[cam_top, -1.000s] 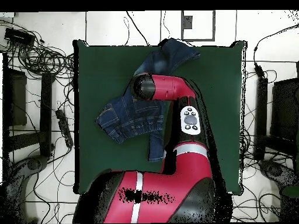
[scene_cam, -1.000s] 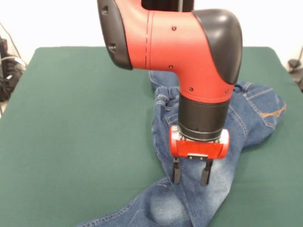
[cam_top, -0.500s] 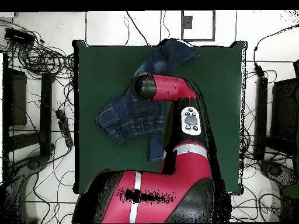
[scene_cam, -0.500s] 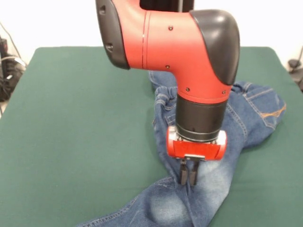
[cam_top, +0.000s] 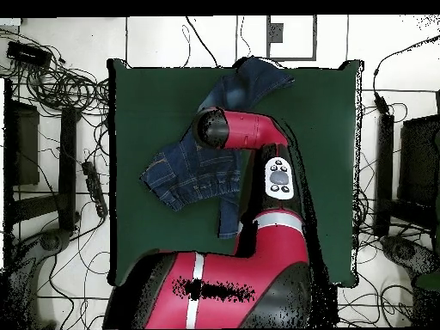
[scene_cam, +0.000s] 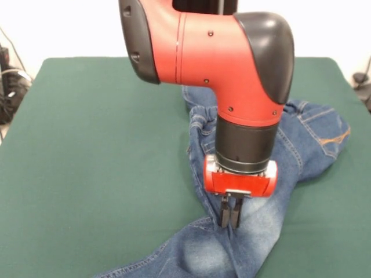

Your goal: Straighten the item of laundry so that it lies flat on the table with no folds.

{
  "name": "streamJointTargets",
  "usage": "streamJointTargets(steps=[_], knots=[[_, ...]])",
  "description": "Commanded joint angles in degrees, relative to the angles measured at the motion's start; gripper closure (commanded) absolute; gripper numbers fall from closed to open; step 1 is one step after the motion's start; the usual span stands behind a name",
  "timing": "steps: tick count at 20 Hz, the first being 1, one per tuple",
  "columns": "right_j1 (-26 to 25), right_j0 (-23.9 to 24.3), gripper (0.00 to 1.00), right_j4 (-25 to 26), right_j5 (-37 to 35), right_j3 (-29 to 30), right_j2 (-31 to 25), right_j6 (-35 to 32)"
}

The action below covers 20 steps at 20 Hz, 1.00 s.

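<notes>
Claw [scene_cam: 231, 219], open a sec ago, is now pinching shut on the jeans [scene_cam: 301, 139] (crumpled, mid-worktop [scene_cam: 93, 162], one leg reaching twd the front edge), so it's getting set to pull the fabric flat.

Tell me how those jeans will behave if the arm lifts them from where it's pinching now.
The jeans look floppy: they lie crumpled in soft folds, so they would likely drape and sag from the gripper. Thick denim probably makes them fairly heavy. With the jaws closed on one small spot, most of the fabric would likely drag across the table.
</notes>
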<state>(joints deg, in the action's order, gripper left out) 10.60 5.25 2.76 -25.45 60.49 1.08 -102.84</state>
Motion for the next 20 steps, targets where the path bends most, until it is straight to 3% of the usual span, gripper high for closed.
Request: streamJointTargets(steps=[1, 5, 9, 14, 20], knots=[[1.69, -4.49, 1.00, -3.47, 4.49, 10.17, 0.44, -18.55], [10.18, -8.34, 1.00, -7.64, -1.08, 18.96, 1.34, -22.49], [15.16, -15.10, 1.00, -13.49, -7.22, 22.52, 4.85, -30.07], [15.11, -19.68, 1.00, -20.15, -8.56, 22.12, 6.13, -36.59], [11.61, -22.96, 1.00, -23.67, -5.99, 19.05, 7.78, -41.06]])
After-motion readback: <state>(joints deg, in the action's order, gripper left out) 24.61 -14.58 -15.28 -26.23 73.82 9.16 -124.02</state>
